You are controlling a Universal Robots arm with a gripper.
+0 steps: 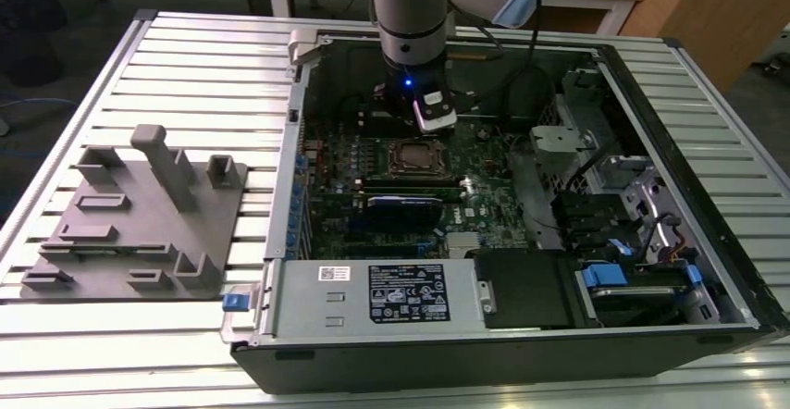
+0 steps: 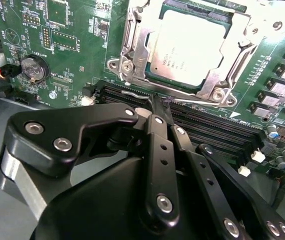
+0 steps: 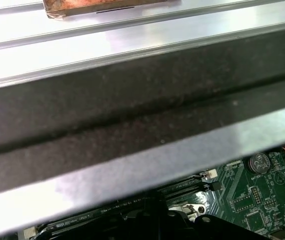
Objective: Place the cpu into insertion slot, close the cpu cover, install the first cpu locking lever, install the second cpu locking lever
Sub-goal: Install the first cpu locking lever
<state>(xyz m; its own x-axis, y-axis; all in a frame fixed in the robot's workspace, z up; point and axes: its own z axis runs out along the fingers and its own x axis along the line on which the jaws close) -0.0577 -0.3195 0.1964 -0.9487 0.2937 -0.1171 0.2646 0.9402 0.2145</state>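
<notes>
The exterior view looks down from high up onto the open computer case on the surface. Both wrist views sit close above the motherboard and share its coin battery. The second wrist view looks past the claw.

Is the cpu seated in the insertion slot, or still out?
In: the cpu lies flat within the insertion slot, the cpu cover framing its edges.

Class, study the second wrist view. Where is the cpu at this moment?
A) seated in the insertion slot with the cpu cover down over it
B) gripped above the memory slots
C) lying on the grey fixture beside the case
A: the cpu sits in the insertion slot, its silver top showing through the window of the cpu cover lying around it.
</notes>
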